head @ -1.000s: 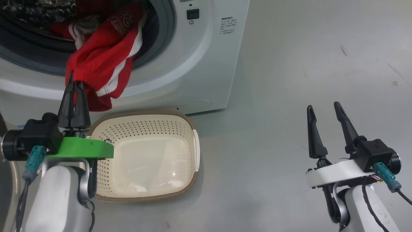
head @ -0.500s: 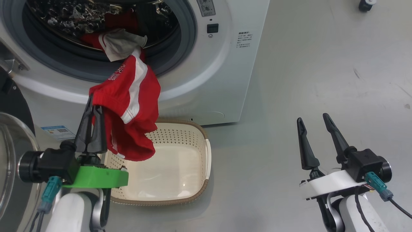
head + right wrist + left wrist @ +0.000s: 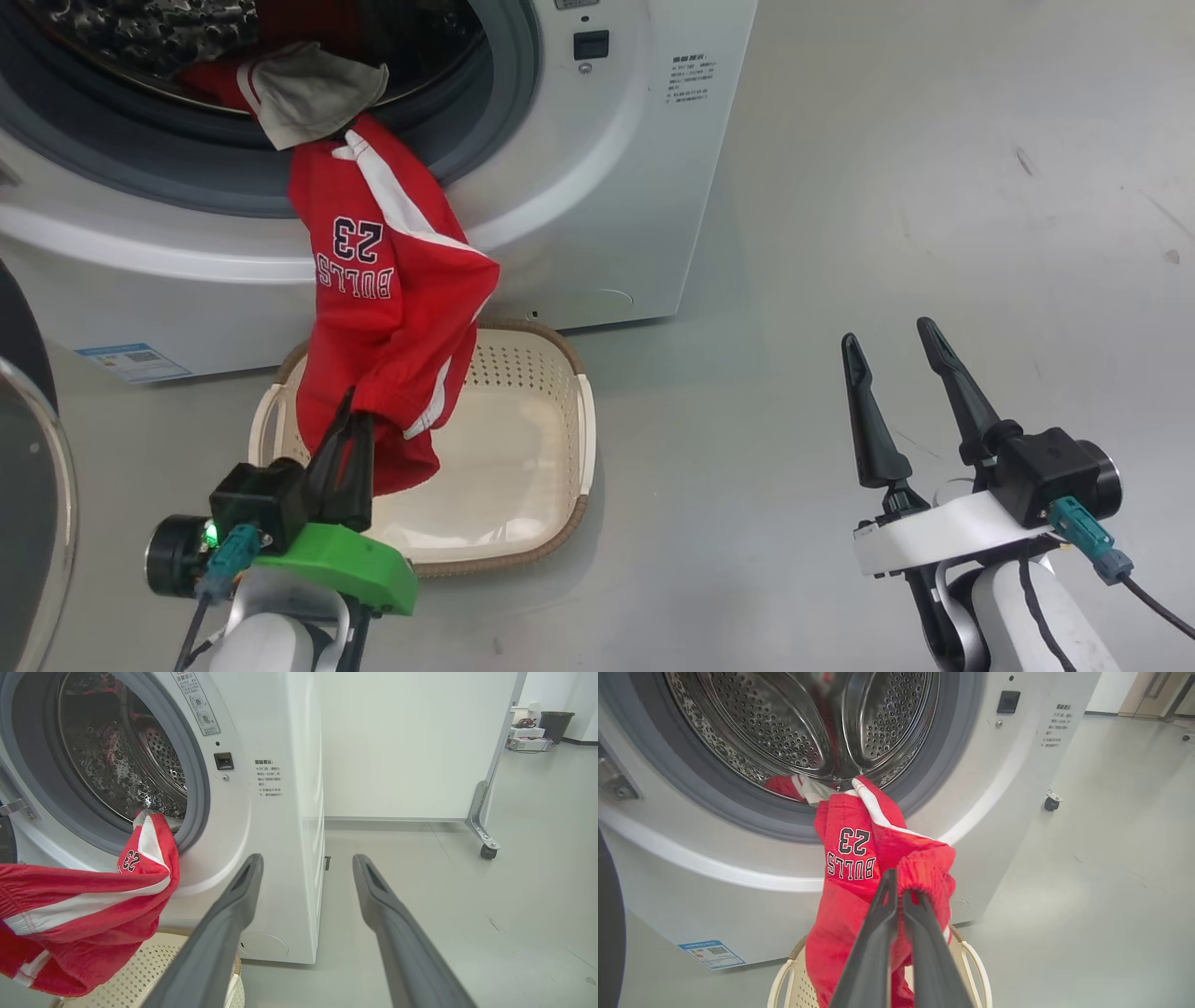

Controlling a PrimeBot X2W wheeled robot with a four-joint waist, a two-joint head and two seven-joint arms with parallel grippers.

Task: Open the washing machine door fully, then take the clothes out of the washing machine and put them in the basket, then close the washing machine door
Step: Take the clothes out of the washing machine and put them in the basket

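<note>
Setting: smooth grey floor (image 3: 840, 187).
Door: round glossy black washing machine door (image 3: 23, 504) stands wide open, far left.
Drum (image 3: 784, 728): pale grey cloth (image 3: 313, 89) lies inside big white front-loading washing machine (image 3: 607, 187).
Left gripper (image 3: 348, 411): clamped on red white-striped jersey (image 3: 392, 299), strung from drum to cream perforated plastic basket (image 3: 581, 439).
Right gripper (image 3: 887, 331): fingers spread, empty.
Progress: door opened; unloading begun; closing remains.

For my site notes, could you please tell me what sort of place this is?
Probably a lab or test room, not a home laundry: the washing machine stands on bare grey floor beside a white partition on castors, with a dark bin beyond.
</note>
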